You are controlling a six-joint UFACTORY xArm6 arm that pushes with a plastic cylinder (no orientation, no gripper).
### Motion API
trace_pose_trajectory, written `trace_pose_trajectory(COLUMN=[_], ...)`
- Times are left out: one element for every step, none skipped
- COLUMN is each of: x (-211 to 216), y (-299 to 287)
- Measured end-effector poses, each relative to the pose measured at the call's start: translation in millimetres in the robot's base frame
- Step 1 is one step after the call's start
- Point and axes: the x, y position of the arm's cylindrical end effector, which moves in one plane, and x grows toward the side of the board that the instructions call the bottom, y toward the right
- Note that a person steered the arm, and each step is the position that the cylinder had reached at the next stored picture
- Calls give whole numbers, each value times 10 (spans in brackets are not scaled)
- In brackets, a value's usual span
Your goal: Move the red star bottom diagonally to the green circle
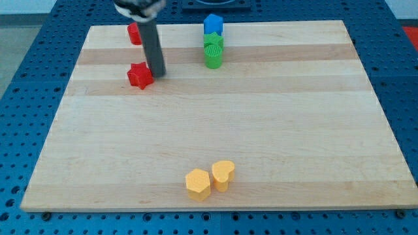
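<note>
The red star (139, 76) lies on the wooden board (215, 143) at the upper left. My tip (157, 72) stands just to the star's right, touching or nearly touching it. The green circle (213, 59) sits at the top centre, to the right of my tip. A green star (213, 42) sits right above the circle, and a blue block (213, 25) above that.
A second red block (134, 32) lies at the top left, partly hidden by the rod. A yellow hexagon (198, 184) and a yellow heart (223, 174) lie side by side near the bottom edge. Blue perforated table surrounds the board.
</note>
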Motion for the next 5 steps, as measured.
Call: trace_pose_trajectory(x=[391, 301, -48, -461, -636], y=[163, 162, 142, 76, -183])
